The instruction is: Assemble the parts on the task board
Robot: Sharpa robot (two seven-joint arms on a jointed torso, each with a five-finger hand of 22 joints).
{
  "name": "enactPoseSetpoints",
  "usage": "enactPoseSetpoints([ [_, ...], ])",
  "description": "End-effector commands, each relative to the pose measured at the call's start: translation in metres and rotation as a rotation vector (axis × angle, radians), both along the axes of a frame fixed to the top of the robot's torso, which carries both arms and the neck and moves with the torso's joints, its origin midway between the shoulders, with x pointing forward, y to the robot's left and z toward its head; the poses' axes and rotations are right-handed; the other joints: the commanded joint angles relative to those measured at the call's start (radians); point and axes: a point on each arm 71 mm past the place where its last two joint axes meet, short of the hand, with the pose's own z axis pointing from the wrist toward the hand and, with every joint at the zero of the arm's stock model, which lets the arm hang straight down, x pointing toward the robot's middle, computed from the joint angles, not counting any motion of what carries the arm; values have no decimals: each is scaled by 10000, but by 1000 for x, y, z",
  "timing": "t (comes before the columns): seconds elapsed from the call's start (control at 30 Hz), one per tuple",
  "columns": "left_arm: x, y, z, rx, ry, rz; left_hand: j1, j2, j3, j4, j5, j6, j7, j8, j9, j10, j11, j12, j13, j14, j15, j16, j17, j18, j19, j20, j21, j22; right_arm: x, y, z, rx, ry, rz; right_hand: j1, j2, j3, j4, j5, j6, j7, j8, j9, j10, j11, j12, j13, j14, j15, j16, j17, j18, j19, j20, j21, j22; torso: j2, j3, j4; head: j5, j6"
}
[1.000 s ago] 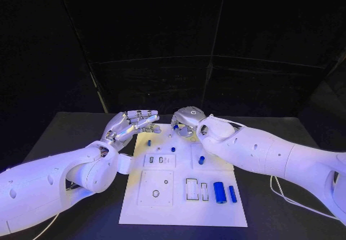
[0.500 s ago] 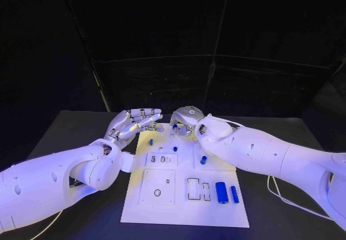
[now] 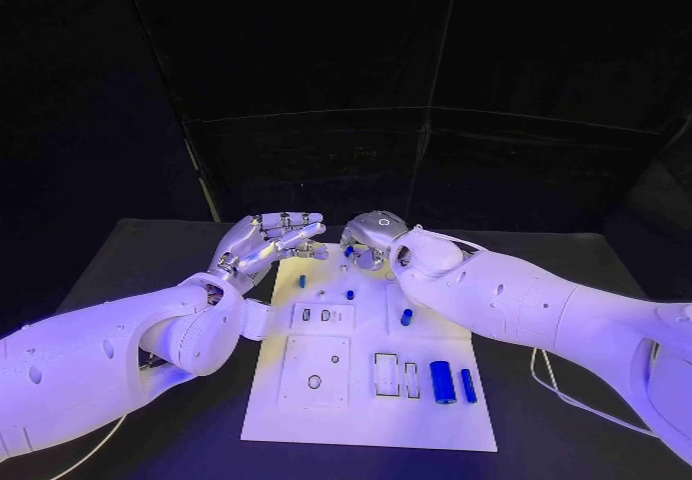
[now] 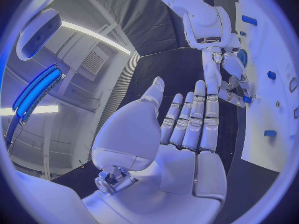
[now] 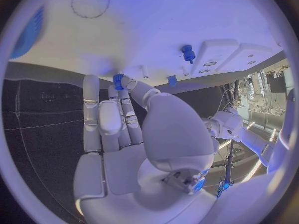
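L hand: I see it raised at the board's 11 o'clock corner, fingers straight and close together, palm empty.
R hand: at board's 12 o'clock edge, fingers bent down; fingertips at a small blue part, not yet closed on it.
Task board: white plate mid-table, lengthwise away from me.
Other parts: two blue cylinders side by side at approx 4 o'clock; small blue pegs nr centre-top.
Table: black.
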Motion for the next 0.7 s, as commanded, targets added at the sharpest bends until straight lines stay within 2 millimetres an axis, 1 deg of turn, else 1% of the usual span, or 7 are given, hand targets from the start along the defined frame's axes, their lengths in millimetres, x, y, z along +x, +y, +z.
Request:
enactPoseSetpoints([
  [0.03,0,-1,2,-12,-108,-168,-8,36,-17,-69,33,-67,362,-20,-14,-40,13,-51,-14,7,0,67,11,107,51,-6,51,16,1,0,1,-44,113,-89,-61,-176,17,74,-37,-209,40,-44,-12,-343,88,-66,-11,54,117,-82,-114,137,-97,62,64,9,0,-2,-11,8,-22],
  [0.23,0,-1,2,-10,-111,-167,-8,36,-17,-69,33,-67,362,-20,-14,-40,13,-51,-14,7,0,67,11,107,51,-6,51,16,-1,2,2,27,77,-13,-132,-365,-96,143,-31,-563,64,-50,-20,-827,154,-44,-5,-54,185,-261,-447,144,-165,149,37,-29,2,-3,-3,-6,-29],
  [0.3,0,-1,2,-5,-111,-156,-8,36,-17,-69,33,-67,362,-20,-14,-40,13,-51,-14,7,0,67,11,107,51,-6,51,16,-2,1,4,144,-44,7,-149,-483,-385,228,-62,-879,46,-28,-8,-1281,176,3,10,-208,209,-475,-804,147,-254,207,-63,-105,2,0,-4,1,-4],
  [0.43,0,1,2,8,-115,-121,-8,36,-17,-69,33,-67,362,-20,-14,-40,13,-51,-14,7,0,67,11,107,51,-6,51,16,-6,-5,8,446,-319,18,-48,-504,-736,312,-72,-1006,55,-5,16,-1632,207,78,26,-333,233,-634,-1106,147,-300,248,-160,-192,-8,0,-2,12,2],
  [0.53,0,3,2,19,-125,-83,-8,36,-17,-69,33,-67,362,-20,-14,-40,13,-51,-14,7,0,67,11,107,51,-6,51,16,-9,-14,11,741,-446,-37,-25,-475,-815,352,-32,-969,62,18,29,-1622,207,145,40,-325,234,-607,-1083,148,-291,255,-173,-211,-18,10,-23,13,10],
  [0.6,0,4,2,23,-144,-53,-10,35,-19,-74,33,-75,366,-29,-14,-50,17,-60,-13,-1,3,67,13,105,49,-6,53,16,-12,-24,14,1125,-440,-204,-54,-426,-914,452,79,-913,46,37,42,-1233,158,427,106,-251,199,-483,-929,155,-238,247,-171,-234,-24,2,-65,26,23],
  [0.7,1,6,2,17,-175,-30,-10,35,-19,-74,33,-75,366,-29,-13,-50,17,-60,-13,-2,3,67,13,105,49,-6,54,16,-17,-40,20,1767,-350,-576,-327,-472,-1134,702,143,-982,30,1,30,-545,55,855,216,-141,122,-293,-658,158,-149,228,-180,-272,-18,-12,-103,5,64],
])
